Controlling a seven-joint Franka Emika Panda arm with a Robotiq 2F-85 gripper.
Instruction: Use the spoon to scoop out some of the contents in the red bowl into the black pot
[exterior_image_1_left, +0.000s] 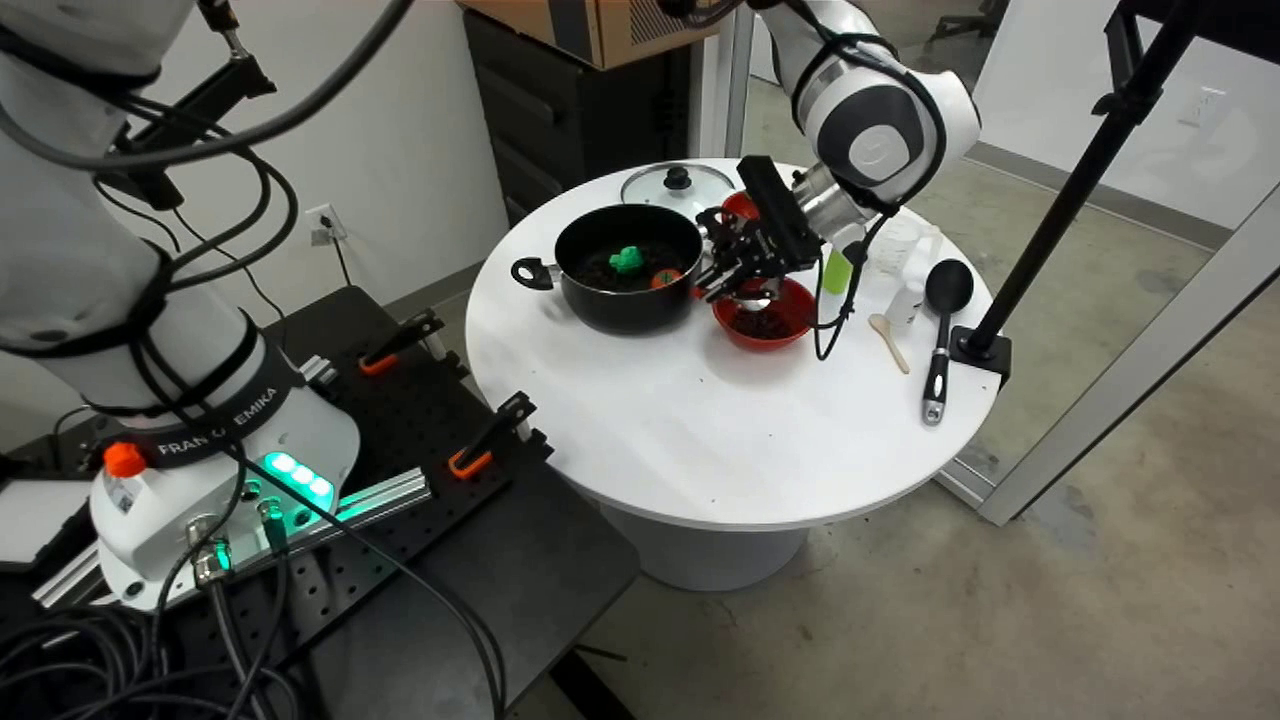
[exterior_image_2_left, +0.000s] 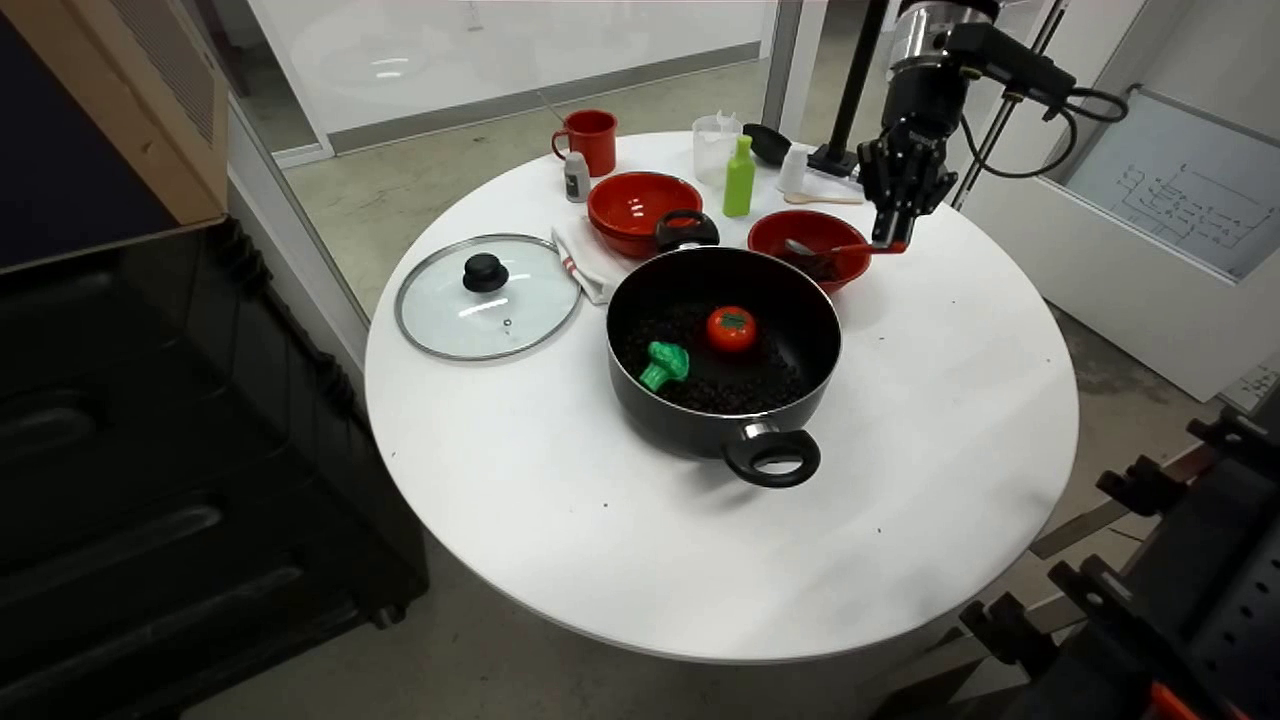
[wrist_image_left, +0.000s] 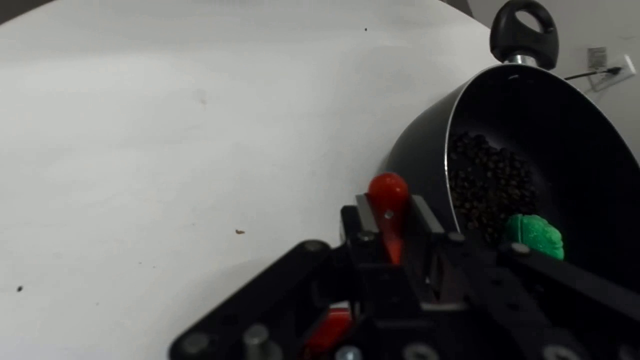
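Table (exterior_image_2_left: 560, 500): round, smooth, white.
Black pot (exterior_image_2_left: 690, 432): deep, with loop handles.
Gripper (exterior_image_2_left: 890, 236): pinching the spoon (exterior_image_2_left: 860, 248) by its red handle.
Red bowl (exterior_image_1_left: 768, 343): round, shiny, right of the pot in both exterior views.
Spoon: shiny metal head inside the red bowl.
Tomato (exterior_image_2_left: 732, 329): round, smooth, in the pot.
Dark bits (wrist_image_left: 492, 180): tiny, in pot and bowl.

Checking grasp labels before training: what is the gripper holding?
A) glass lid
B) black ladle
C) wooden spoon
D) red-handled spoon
D: in the wrist view the gripper is closed on a red handle, and an exterior view shows this is the spoon whose metal head is at the red bowl.
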